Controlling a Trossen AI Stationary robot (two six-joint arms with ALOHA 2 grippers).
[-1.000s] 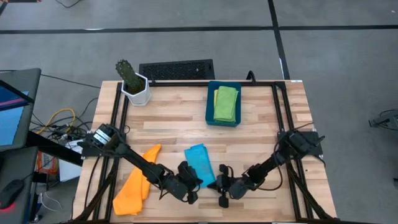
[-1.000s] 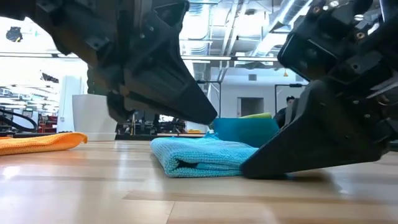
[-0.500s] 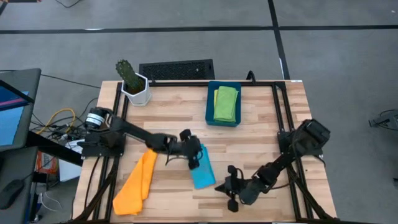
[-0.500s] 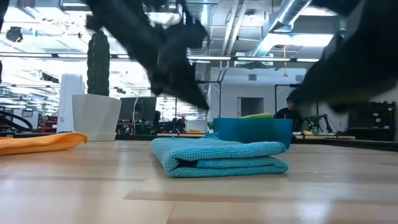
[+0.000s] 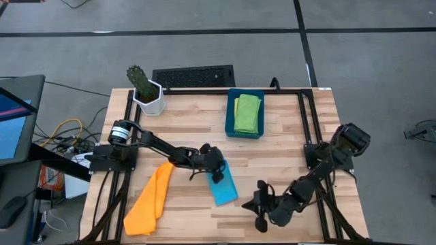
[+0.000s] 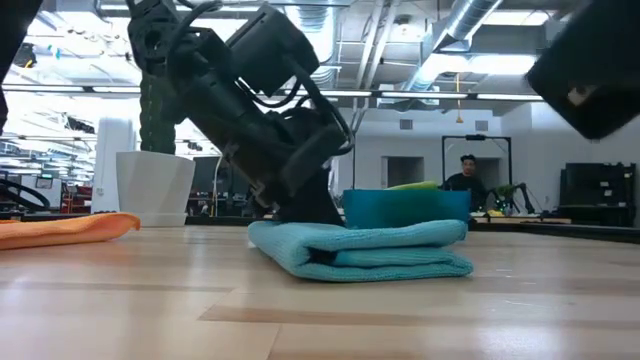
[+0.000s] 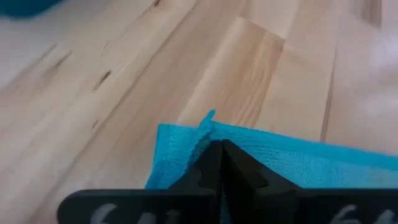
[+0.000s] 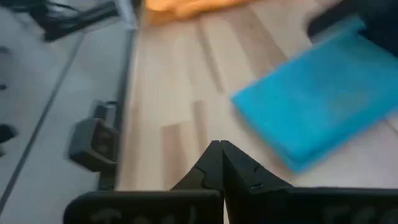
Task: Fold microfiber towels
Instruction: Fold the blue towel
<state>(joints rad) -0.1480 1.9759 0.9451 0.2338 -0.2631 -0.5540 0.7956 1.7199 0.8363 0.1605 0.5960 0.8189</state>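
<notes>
Left gripper (image 5: 216,171): positioned over the far end of the folded light blue towel (image 5: 222,184). Jaws pressed together, pinching the cloth's far edge; fabric bunched up between them. In the low view the gripper (image 6: 305,200) bears on the back of the folded towel (image 6: 365,250).

Right gripper (image 5: 260,207): near the front edge of the counter (image 5: 191,129), clear of the light blue towel, which lies just beyond its tips. Jaws pressed together, holding nothing.

Light blue towel: folded into a compact rectangle, flat on the counter between the two grippers.

Orange towel (image 5: 151,198): unfolded, lying loosely on the side of the left gripper away from the right gripper, apart from both.

Green towel (image 5: 248,113): folded, resting on a yellow towel (image 5: 237,107) inside the dark blue bin (image 5: 230,117), well beyond both grippers at the counter's far side.

White pot with cactus (image 5: 146,90): far left corner.
</notes>
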